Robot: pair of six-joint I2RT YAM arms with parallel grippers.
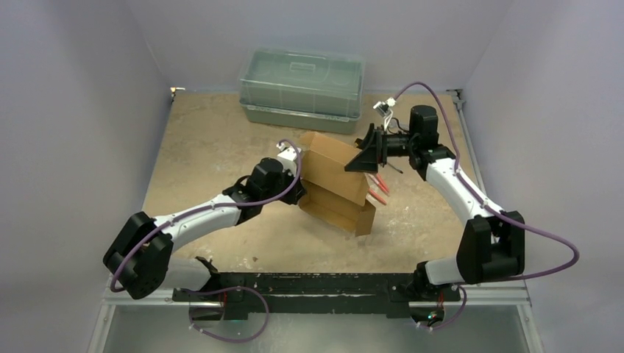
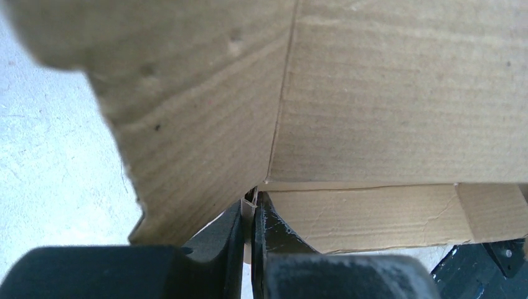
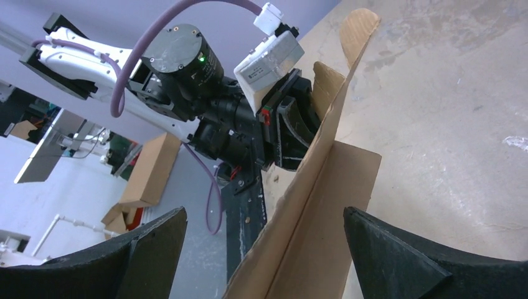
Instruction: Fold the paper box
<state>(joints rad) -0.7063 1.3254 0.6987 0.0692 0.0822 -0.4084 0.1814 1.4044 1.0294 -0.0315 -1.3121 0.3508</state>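
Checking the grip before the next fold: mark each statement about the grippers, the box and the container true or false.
1. The left gripper is pinched shut on an edge of the paper box. True.
2. The right gripper is clamped on the paper box. False: its jaws stand wide open, one on either side of the cardboard.
3. The plastic container stands at the far edge of the table, lid on. True.
4. The paper box lies flat and unfolded. False: it is partly folded, with panels raised.
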